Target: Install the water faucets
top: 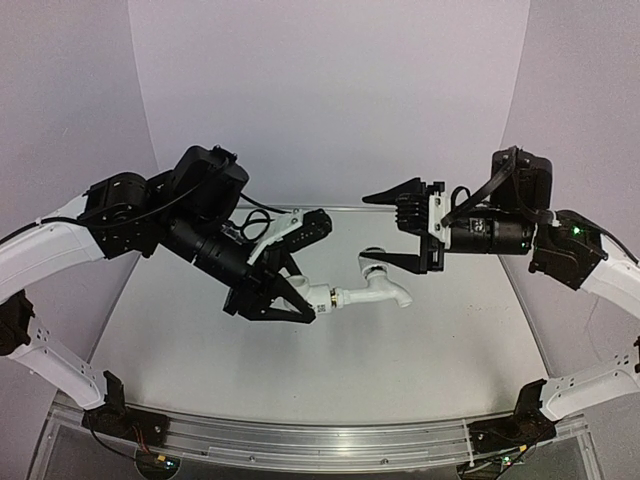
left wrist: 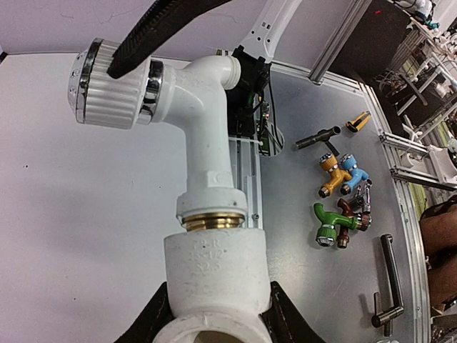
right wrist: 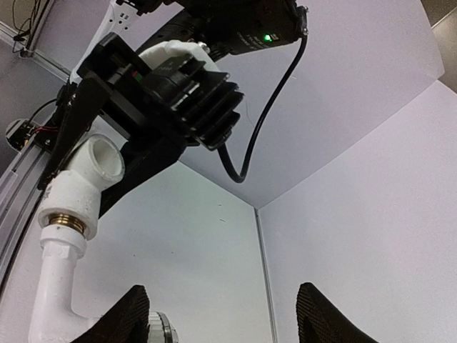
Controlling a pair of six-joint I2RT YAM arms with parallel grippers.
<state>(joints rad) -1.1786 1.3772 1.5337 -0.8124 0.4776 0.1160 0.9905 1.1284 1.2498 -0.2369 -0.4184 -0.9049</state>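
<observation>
Fitting sits between the fingers of the left gripper, tap jutting straight ahead of them. Its knob lies just inside one finger of the right gripper, the other finger well apart; table beneath both.

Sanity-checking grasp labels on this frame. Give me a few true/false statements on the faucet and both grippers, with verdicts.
1. The left gripper is closed on the white fitting. True.
2. The faucet lies loose on the table. False: its threaded end sits in the fitting, which the left gripper holds.
3. The right gripper is clamped on the knob. False: its jaws stand open, with one finger right by the knob.
4. A band of brass thread shows between faucet and fitting. True.
5. Several coloured faucets show at the right of the left wrist view. True.
</observation>
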